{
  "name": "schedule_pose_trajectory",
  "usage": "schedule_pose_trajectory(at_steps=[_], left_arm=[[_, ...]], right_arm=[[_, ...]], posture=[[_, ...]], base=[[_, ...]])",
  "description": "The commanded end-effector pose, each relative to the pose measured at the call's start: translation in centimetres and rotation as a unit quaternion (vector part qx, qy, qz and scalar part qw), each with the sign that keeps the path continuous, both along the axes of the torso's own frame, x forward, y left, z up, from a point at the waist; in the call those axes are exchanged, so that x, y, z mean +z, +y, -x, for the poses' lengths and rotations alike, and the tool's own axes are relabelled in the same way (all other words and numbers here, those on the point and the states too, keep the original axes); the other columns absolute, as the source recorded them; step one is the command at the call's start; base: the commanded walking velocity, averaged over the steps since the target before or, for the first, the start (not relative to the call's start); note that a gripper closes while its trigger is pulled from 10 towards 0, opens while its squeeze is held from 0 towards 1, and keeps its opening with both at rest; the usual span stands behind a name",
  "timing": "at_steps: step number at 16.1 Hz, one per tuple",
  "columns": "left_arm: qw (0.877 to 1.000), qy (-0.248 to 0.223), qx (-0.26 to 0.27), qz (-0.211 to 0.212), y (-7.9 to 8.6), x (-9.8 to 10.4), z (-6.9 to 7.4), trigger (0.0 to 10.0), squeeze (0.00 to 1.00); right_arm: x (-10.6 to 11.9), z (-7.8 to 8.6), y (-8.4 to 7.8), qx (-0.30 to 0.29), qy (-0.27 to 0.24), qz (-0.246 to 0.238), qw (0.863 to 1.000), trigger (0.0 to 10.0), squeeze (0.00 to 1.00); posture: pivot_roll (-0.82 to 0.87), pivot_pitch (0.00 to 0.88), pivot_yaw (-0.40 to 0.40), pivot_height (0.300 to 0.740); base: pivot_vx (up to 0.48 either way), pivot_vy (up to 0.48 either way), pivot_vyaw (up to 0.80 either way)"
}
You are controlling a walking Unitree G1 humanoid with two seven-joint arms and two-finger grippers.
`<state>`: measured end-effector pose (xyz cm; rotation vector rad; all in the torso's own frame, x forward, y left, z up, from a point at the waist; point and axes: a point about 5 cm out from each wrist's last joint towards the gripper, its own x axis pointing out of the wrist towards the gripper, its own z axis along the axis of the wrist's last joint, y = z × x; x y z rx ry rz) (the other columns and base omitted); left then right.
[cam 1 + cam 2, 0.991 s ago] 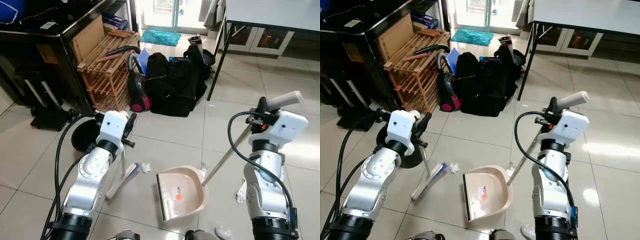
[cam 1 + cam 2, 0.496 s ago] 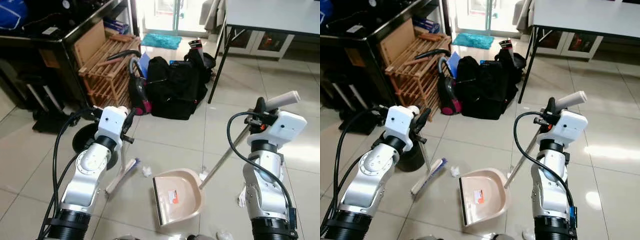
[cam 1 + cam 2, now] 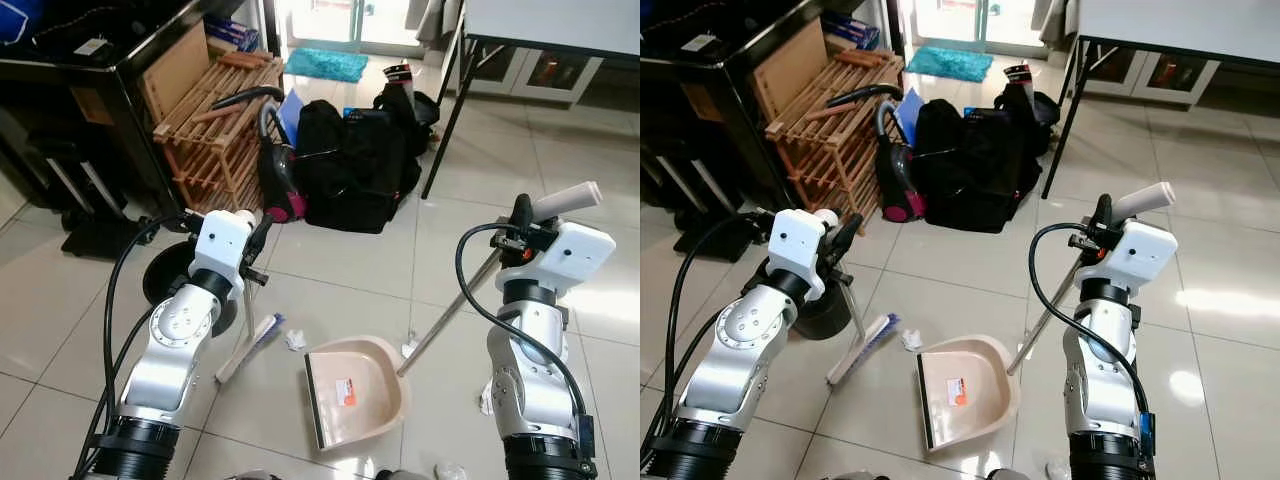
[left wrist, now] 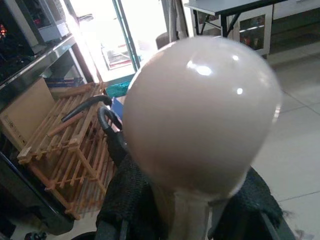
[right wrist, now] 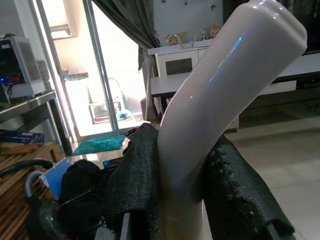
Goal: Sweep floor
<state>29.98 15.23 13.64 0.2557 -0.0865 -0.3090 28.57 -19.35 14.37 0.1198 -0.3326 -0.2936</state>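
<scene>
My left gripper [image 3: 257,243] is shut on the thin handle of a broom, whose blue-and-white brush head [image 3: 252,346] rests on the tiles. In the left wrist view the handle's rounded beige knob [image 4: 200,115] sticks out between the black fingers [image 4: 127,200]. A crumpled white paper scrap [image 3: 295,340] lies between the brush tip and the beige dustpan [image 3: 355,392]. The pan sits flat, its mouth toward the brush. Its long handle [image 3: 450,308] slants up to my right gripper [image 3: 520,216], which is shut on its grey grip [image 5: 220,95].
Black bags [image 3: 350,170], a vacuum cleaner [image 3: 278,185] and a wooden rack [image 3: 215,115] stand ahead on the left. A black round base [image 3: 168,275] sits behind my left arm. A table leg [image 3: 445,110] rises ahead on the right. White scraps [image 3: 487,398] lie by my right side.
The view has swayed a little. The brush head has shifted slightly on the tiles beside the paper scrap. Both grippers keep their hold.
</scene>
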Motion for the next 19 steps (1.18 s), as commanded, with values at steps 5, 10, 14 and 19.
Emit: schedule_pose_trajectory(at_steps=[5,10,14,19], left_arm=[[0.999,-0.034,-0.01,0.001,0.07,1.5,-0.16,10.0,0.0],[0.999,-0.033,-0.012,0.002,0.02,1.45,-0.12,10.0,0.0],[0.999,-0.033,-0.013,0.003,0.01,1.42,-0.09,10.0,0.0],[0.999,-0.033,-0.017,0.003,0.0,1.35,-0.06,10.0,0.0]], right_arm=[[0.73,0.28,-0.35,-0.003,-0.014,-0.008,1.0,10.0,0.0],[0.66,0.36,-0.51,-0.003,-0.01,-0.007,1.0,10.0,0.0],[0.55,0.44,-0.51,-0.002,-0.007,-0.008,1.0,10.0,0.0],[0.45,0.6,-0.47,-0.002,-0.006,-0.008,1.0,10.0,0.0]], posture=[[-0.02,0.096,0.037,0.74],[-0.02,0.096,0.038,0.74],[-0.02,0.092,0.039,0.74],[-0.02,0.081,0.04,0.74]], base=[[0.436,0.0,0.0],[0.45,0.0,0.0],[0.451,0.0,0.0],[0.451,0.0,0.0]])
